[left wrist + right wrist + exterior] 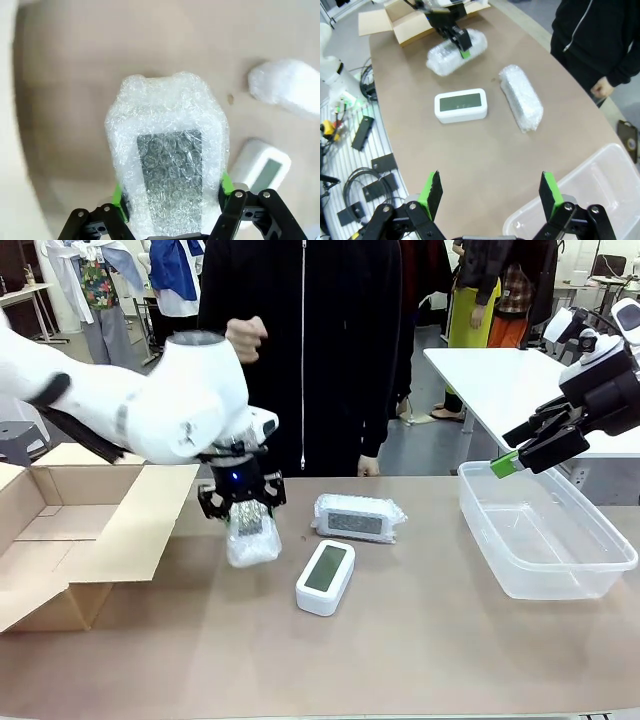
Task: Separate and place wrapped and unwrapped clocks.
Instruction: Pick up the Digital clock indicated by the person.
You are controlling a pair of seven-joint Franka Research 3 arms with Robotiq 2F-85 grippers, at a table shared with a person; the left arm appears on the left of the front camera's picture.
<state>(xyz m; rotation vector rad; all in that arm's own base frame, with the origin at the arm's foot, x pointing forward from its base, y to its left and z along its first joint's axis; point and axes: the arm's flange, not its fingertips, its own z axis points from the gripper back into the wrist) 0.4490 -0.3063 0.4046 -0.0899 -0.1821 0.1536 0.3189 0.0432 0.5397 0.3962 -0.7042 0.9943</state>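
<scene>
Front view, grip: the left gripper (240,502) points straight down, clamped on the held wrapped clock (252,537), which hangs on end just right of the open cardboard box (60,540).
Front view, others: the second wrapped clock (360,518) and the bare clock (326,577) lie close together mid-table. The right gripper (520,455) hovers over the clear bin (480,515).
Left wrist view, contact: green pads (120,197) press the bubble wrap on both sides near one end, with the grey screen facing the camera.
Left wrist view, handling: the grip sits on soft wrap close to one end, so a slow, level carry probably guards best against slipping.
Right wrist view, jaws: wide apart, nothing between them.
Right wrist view, route: the box lies just beyond the held clock. Lowering the clock well inside before letting go looks safer than dropping it.
</scene>
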